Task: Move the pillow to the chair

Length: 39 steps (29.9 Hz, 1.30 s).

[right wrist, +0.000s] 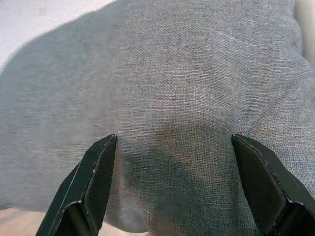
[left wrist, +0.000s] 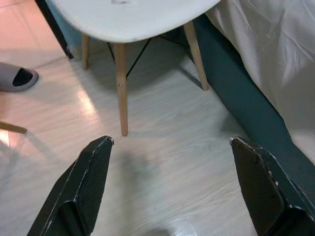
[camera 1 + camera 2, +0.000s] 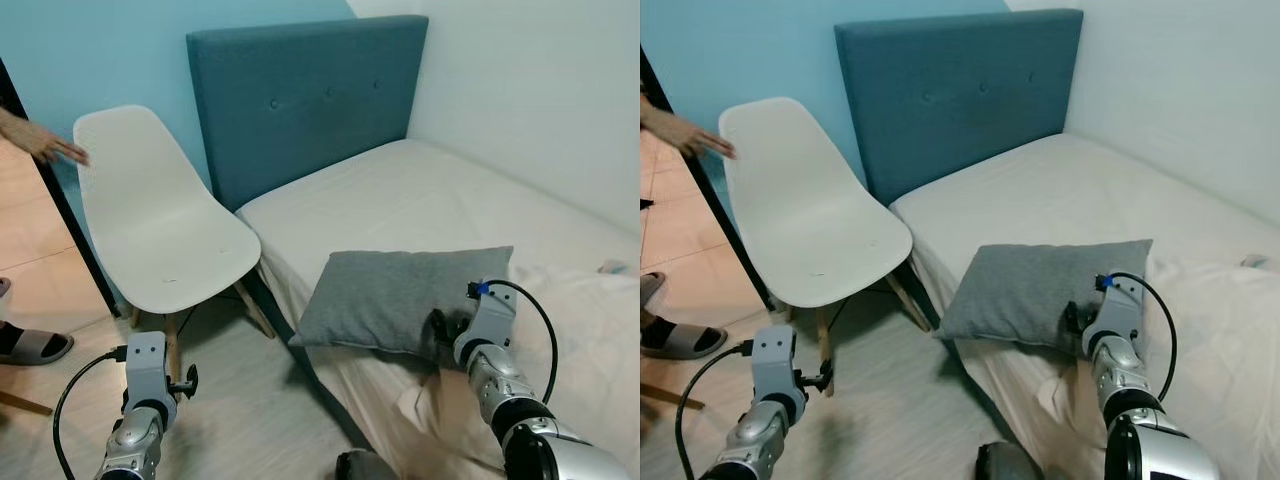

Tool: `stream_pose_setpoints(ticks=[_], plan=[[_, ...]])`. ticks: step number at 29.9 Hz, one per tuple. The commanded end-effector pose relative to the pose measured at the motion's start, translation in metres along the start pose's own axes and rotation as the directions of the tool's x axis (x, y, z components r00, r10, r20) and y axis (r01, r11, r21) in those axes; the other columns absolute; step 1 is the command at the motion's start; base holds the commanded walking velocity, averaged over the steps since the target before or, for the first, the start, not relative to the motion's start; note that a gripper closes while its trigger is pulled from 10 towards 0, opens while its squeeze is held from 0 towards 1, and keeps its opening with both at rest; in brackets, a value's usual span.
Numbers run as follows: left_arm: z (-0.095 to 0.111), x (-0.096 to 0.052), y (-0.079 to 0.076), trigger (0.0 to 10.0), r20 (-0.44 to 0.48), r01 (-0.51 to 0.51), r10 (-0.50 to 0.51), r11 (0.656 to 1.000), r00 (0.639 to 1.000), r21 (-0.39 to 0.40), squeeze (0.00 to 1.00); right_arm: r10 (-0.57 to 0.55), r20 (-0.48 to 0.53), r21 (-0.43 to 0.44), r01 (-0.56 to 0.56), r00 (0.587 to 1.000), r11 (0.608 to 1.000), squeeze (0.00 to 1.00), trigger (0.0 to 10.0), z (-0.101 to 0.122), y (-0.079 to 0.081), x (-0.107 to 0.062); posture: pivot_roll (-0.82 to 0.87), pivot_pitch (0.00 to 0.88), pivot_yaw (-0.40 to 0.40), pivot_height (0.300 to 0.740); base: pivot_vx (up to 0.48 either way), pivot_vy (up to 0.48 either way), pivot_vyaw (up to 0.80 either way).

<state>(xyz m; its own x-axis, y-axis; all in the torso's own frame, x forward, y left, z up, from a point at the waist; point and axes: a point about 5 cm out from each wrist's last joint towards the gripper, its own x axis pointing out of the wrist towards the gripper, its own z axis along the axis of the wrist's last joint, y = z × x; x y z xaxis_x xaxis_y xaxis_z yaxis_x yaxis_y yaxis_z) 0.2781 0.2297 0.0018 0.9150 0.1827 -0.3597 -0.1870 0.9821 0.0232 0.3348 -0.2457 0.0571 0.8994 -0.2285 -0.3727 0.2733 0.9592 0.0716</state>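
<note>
Both grippers low in frame, spread wide, neither holding anything.

Right gripper (image 1: 174, 189), lower right, is against the near edge of the grey pillow (image 3: 400, 295), fingers (image 1: 96, 182) well apart, perhaps just touching the fabric; bed (image 3: 470, 200) fills the right half, the pillow lying at its near left edge; white chair (image 3: 165, 225) stands upper left beside the bed; left gripper (image 2: 172, 189), lower left, hangs spread over the floor (image 2: 167, 147); a person's hand (image 3: 45, 145) touches the chair's back.

The pillow (image 3: 400, 297) lies on the bed (image 3: 440, 200) near its front edge; the chair (image 3: 160, 225) stands left of the bed, on the floor (image 3: 260, 410).
</note>
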Motion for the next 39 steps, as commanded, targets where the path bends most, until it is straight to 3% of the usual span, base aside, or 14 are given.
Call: stream_pose_setpoints(ticks=[1, 6, 11, 14, 15, 16, 17, 18, 19, 23, 29, 32, 39], plan=[[0.004, 0.0, 0.005, 10.0, 0.028, 0.0, -0.001, 1.0, 1.0, 0.011, 0.0, -0.052, -0.045, -0.031, 0.051, 0.998, 0.998, 0.0, 10.0, -0.013, -0.006, -0.003, -0.16, 0.045, -0.001, 0.616, 0.0, 0.0, 0.0], [0.003, -0.002, 0.008, 10.0, 0.037, 0.01, -0.011, 1.0, 0.999, 0.025, 0.0, -0.166, -0.02, -0.086, 0.164, 0.986, 0.983, 0.0, 10.0, -0.011, -0.023, -0.005, -0.16, 0.059, 0.004, 0.616, 0.0, 0.0, 0.0], [0.003, -0.003, 0.009, 10.0, 0.04, 0.016, -0.017, 0.999, 0.999, 0.031, 0.0, -0.213, -0.036, -0.119, 0.207, 0.976, 0.971, 0.0, 10.0, -0.015, -0.03, -0.007, -0.16, 0.063, 0.009, 0.616, 0.0, 0.0, 0.0], [0.003, -0.003, 0.006, 10.0, 0.046, 0.028, -0.03, 0.999, 0.998, 0.035, 0.0, -0.246, -0.16, -0.151, 0.223, 0.956, 0.963, 0.0, 10.0, -0.039, -0.031, -0.012, -0.16, 0.07, 0.011, 0.616, 0.0, 0.0, 0.0], [0.003, -0.003, 0.006, 10.0, 0.046, 0.028, -0.03, 0.999, 0.998, 0.035, 0.0, -0.246, -0.16, -0.151, 0.223, 0.956, 0.963, 0.0, 10.0, -0.039, -0.031, -0.012, -0.16, 0.07, 0.011, 0.616, 0.0, 0.0, 0.0], [0.003, -0.003, 0.005, 10.0, 0.048, 0.035, -0.036, 0.999, 0.998, 0.041, 0.0, -0.242, -0.211, -0.142, 0.215, 0.947, 0.966, 0.0, 7.3, -0.049, -0.03, -0.015, -0.16, 0.069, 0.01, 0.616, 0.0, 0.0, 0.0], [0.003, -0.003, 0.005, 10.0, 0.048, 0.035, -0.036, 0.999, 0.998, 0.041, 0.0, -0.242, -0.211, -0.142, 0.215, 0.947, 0.966, 0.0, 7.3, -0.049, -0.03, -0.015, -0.16, 0.069, 0.01, 0.616, 0.0, 0.0, 0.0], [0.003, -0.003, 0.004, 10.0, 0.05, 0.039, -0.042, 0.998, 0.998, 0.044, 0.0, -0.218, -0.235, -0.114, 0.196, 0.947, 0.974, 0.0, 0.7, -0.055, -0.026, -0.016, -0.16, 0.069, 0.01, 0.616, 0.0, 0.0, 0.0], [0.003, -0.003, 0.004, 10.0, 0.051, 0.042, -0.044, 0.998, 0.998, 0.047, 0.0, -0.193, -0.232, -0.064, 0.183, 0.953, 0.981, 0.0, 0.0, -0.056, -0.022, -0.016, -0.16, 0.069, 0.01, 0.616, 0.0, 0.0, 0.0], [0.004, -0.003, 0.004, 10.0, 0.051, 0.044, -0.046, 0.998, 0.998, 0.048, 0.0, -0.177, -0.223, -0.029, 0.175, 0.959, 0.984, 0.0, 0.0, -0.054, -0.019, -0.015, -0.16, 0.069, 0.01, 0.616, 0.0, 0.0, 0.0], [0.005, -0.004, 0.003, 10.0, 0.059, 0.055, -0.058, 0.997, 0.997, 0.054, 0.0, -0.082, -0.13, 0.166, 0.103, 0.988, 0.981, 0.0, 0.0, -0.032, -0.01, -0.008, -0.16, 0.054, 0.013, 0.616, 0.0, 0.0, 0.0], [0.006, -0.003, 0.003, 10.0, 0.062, 0.057, -0.061, 0.997, 0.996, 0.054, 0.0, -0.07, -0.109, 0.173, 0.088, 0.992, 0.981, 0.0, 0.0, -0.026, -0.008, -0.006, -0.16, 0.047, 0.012, 0.616, 0.0, 0.0, 0.0], [0.017, 0.002, -0.001, 10.0, 0.092, 0.058, -0.061, 0.998, 0.994, 0.031, 0.0, 0.116, 0.086, 0.231, -0.133, 0.99, 0.964, 0.0, 0.0, 0.014, 0.019, 0.002, -0.17, 0.031, 0.017, 0.621, 0.0, 0.0, 0.0]])
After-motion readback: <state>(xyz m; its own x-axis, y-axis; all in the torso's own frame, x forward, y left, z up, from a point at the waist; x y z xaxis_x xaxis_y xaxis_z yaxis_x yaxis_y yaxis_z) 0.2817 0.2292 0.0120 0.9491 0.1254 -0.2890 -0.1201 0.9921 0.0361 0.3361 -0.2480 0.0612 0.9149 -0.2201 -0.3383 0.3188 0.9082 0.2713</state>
